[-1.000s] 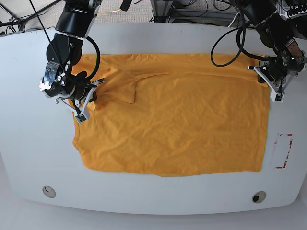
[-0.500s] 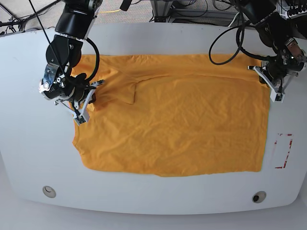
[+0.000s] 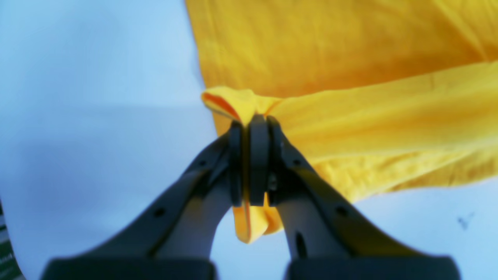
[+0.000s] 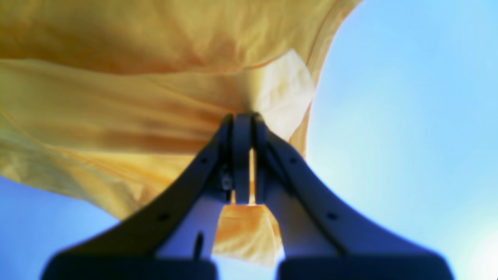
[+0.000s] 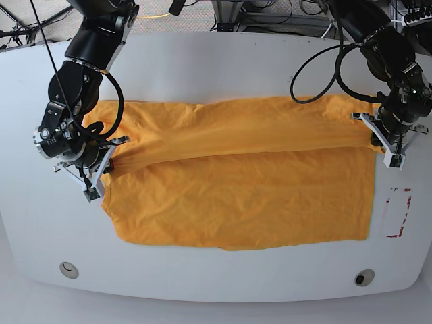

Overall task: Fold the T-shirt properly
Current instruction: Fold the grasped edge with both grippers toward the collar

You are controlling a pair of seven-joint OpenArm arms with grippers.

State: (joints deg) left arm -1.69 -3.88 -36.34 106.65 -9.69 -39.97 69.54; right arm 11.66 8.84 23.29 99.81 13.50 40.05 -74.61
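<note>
Both arms were in on it! The left end effector [image 3: 249, 128] was clenched on a pinch of the T-shirt [image 5: 243, 189] at its far corner, out at 3 o'clock in the base view, a tongue of cloth hanging below the closed jaws. The right end effector [image 4: 243, 120] was clamped just as tight on the opposite corner at 9 o'clock. The orange-yellow shirt lay spread across the middle of the white surface [image 5: 216, 61], its far edge lifted between the two grips and carried toward 6 o'clock.

To do this fold well, it seemed both arms should travel together, level with each other, keeping the held edge taut so the raised band lands parallel to the near hem at 6 o'clock. Any slack, or one side running ahead, would likely skew the crease.

Compared with the earlier base frames: the far edge had then lain flat up near 12 o'clock, with a sleeve flap showing at about 10 o'clock. By this moment that edge had come well down toward the centre, both end effectors had moved nearer 6 o'clock, and the flap was rolled under the fold
</note>
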